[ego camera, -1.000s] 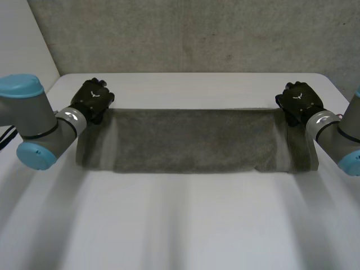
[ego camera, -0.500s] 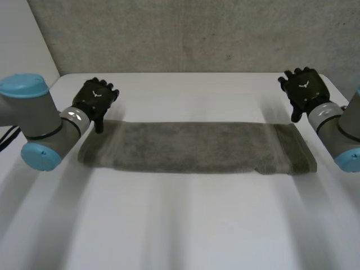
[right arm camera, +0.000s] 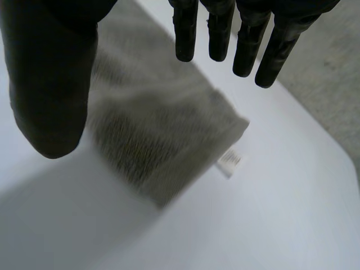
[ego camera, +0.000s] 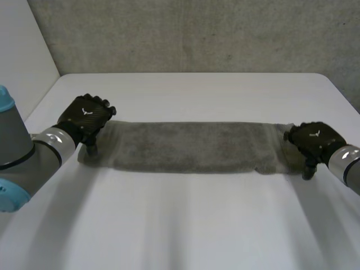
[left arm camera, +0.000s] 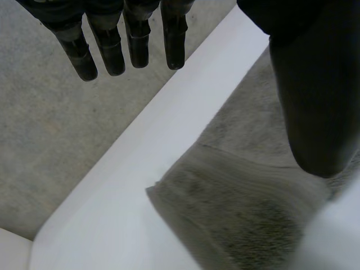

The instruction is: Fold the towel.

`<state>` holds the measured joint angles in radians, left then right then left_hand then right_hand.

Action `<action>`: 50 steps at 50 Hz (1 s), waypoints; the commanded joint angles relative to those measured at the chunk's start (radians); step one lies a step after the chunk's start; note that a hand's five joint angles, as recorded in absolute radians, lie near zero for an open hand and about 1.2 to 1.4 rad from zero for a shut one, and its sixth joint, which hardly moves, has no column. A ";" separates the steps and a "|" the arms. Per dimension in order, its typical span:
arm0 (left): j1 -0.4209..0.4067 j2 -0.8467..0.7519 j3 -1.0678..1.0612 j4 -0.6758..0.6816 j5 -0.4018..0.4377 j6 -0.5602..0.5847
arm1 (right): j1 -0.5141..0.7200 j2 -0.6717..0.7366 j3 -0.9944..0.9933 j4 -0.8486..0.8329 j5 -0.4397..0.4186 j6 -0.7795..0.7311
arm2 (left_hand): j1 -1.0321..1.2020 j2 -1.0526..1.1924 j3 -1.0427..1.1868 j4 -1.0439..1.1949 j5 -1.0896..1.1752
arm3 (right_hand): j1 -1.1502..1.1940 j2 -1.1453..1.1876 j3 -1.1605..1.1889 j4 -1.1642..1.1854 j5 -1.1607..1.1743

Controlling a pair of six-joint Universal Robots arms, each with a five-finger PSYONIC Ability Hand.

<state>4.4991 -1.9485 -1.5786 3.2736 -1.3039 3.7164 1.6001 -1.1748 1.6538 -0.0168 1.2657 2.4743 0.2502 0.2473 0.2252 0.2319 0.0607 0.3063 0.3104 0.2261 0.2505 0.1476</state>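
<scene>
White desk, grey wall behind. Grey terry towel, folded into a long strip, lies across the middle. Left hand over its left end, right hand over its right; both hands' fingers straight, holding nothing.

Soft, diffuse light from overhead, moderately bright. In the head view the white table was the brightest surface, lit evenly end to end. The grey wall behind it was dimmer and mottled. The towel read mid-grey with a thin soft shadow along its near edge. In the left wrist view the left hand showed near-black, with little surface detail against the pale table. The right hand looked the same in the right wrist view.
</scene>
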 commanded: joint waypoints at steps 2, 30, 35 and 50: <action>-0.001 0.010 -0.050 0.015 0.034 -0.105 | -0.025 0.092 0.035 -0.115 0.001 -0.109 | -0.031 -0.028 -0.051 -0.057 -0.016 | 0.151 0.147 -0.052 -0.076 0.135; 0.006 0.051 -0.058 0.015 0.034 -0.131 | -0.185 0.067 -0.018 -0.163 -0.002 -0.136 | -0.034 -0.031 -0.051 -0.057 -0.019 | 1.090 1.086 -0.052 -0.076 1.074; 0.009 0.060 -0.064 0.015 0.034 -0.131 | -0.264 0.035 -0.087 -0.158 0.000 -0.225 | -0.034 -0.031 -0.051 -0.057 -0.019 | 1.090 1.086 -0.052 -0.076 1.074; 0.009 0.082 -0.072 0.017 0.034 -0.131 | 0.178 -0.031 -0.264 -0.163 0.032 -0.261 | -0.037 -0.034 -0.051 -0.057 -0.022 | 1.090 1.086 -0.052 -0.076 1.074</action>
<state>4.5090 -1.8731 -1.6509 3.2893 -1.2702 3.5849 1.5608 -1.2082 1.4266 -0.1774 1.2880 2.2047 0.2502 0.2473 0.2252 0.2319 0.0609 1.2747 1.2707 0.2261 0.2505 1.1518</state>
